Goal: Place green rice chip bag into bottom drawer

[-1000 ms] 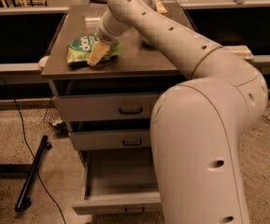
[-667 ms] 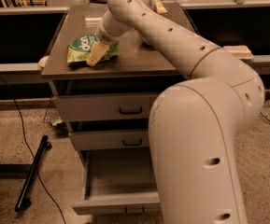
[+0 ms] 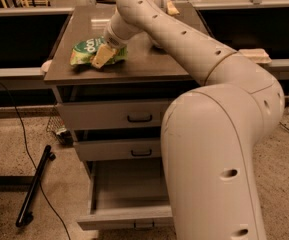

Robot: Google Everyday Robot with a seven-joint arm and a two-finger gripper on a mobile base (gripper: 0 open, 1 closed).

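Note:
The green rice chip bag (image 3: 85,52) lies on the left part of the brown cabinet top (image 3: 144,61). My gripper (image 3: 103,55) is down on the bag's middle, touching it, with the arm reaching in from the right. The bottom drawer (image 3: 126,184) is pulled open below, with a flat grey interior that holds nothing I can see. My large arm segment covers the drawer's right side.
Two upper drawers with dark handles, one (image 3: 111,115) above the other (image 3: 116,149), are closed. A tan object (image 3: 172,7) sits at the back of the top. A black pole (image 3: 34,186) and a cable lie on the floor at left. Counters run behind.

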